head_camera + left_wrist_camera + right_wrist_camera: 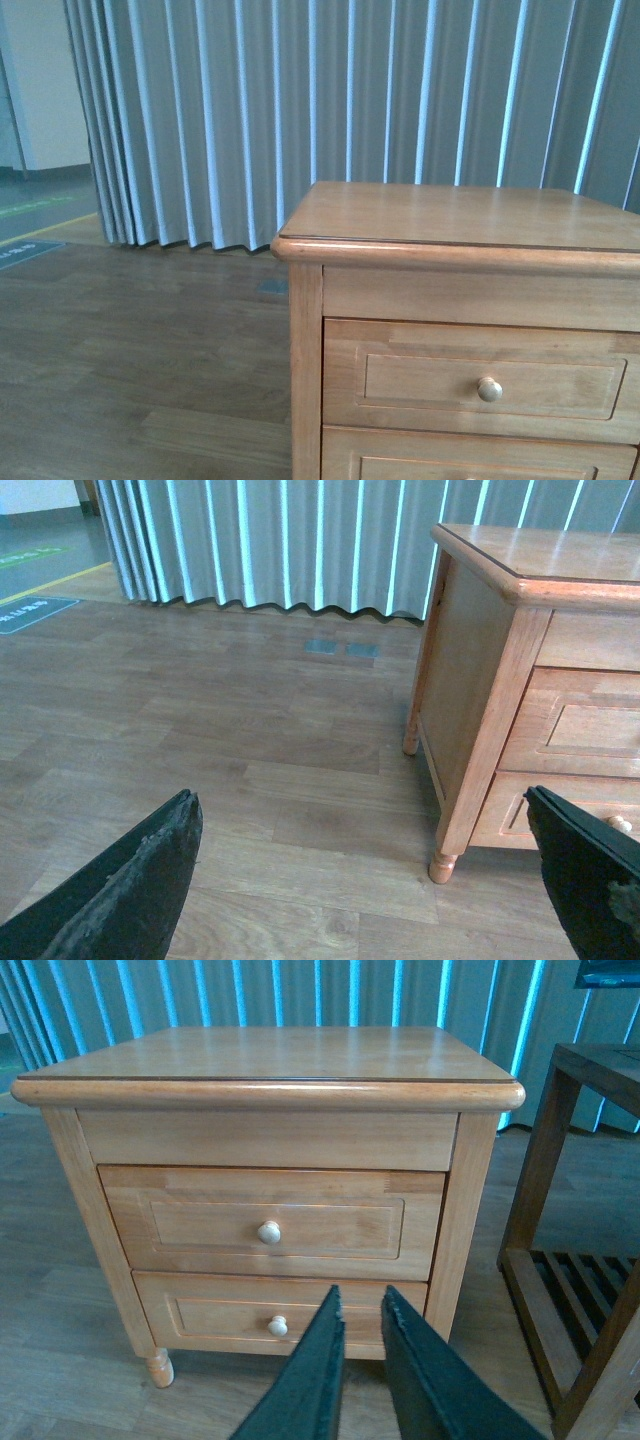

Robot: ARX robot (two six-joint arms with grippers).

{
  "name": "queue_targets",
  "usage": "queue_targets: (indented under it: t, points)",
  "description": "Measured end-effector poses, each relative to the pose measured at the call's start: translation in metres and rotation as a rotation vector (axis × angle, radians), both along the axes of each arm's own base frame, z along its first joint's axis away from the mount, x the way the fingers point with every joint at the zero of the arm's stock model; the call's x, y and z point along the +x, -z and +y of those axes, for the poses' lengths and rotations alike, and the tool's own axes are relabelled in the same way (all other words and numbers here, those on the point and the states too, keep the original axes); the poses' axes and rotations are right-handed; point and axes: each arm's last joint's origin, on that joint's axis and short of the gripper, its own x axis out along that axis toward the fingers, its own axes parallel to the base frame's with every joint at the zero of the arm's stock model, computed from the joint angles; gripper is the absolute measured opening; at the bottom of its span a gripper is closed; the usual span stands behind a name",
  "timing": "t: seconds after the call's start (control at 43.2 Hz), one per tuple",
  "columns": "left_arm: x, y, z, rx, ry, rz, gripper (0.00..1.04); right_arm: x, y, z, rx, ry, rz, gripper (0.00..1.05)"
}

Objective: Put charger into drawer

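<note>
The honey-brown wooden cabinet (pixel 270 1070) faces me, and its upper drawer (pixel 272 1224) is closed, with a round pale knob (pixel 269 1232). The front view shows the same drawer (pixel 490 385) at the lower right. No charger shows in any view. My right gripper (pixel 361 1302) is slightly open and empty, held low in front of the cabinet near the lower drawer (pixel 278 1312). My left gripper (pixel 362 805) is open and empty over the floor, beside the cabinet's side (pixel 455 680). Neither gripper appears in the front view.
A dark wooden rack (pixel 580 1260) with a slatted shelf stands close to the cabinet, seen in the right wrist view. Grey pleated curtains (pixel 350 100) hang behind. Wood-plank floor (pixel 230 770) stretches out beside the cabinet, whose turned foot (pixel 442 866) rests on it.
</note>
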Motion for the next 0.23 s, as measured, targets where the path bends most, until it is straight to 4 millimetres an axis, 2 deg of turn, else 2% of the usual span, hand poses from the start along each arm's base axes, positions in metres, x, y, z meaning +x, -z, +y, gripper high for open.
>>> queue_targets:
  t: [0.231]
  points:
    - [0.0,0.0,0.0,0.0,0.0,0.0,0.99,0.0,0.0,0.0,0.0,0.0,0.0,0.56]
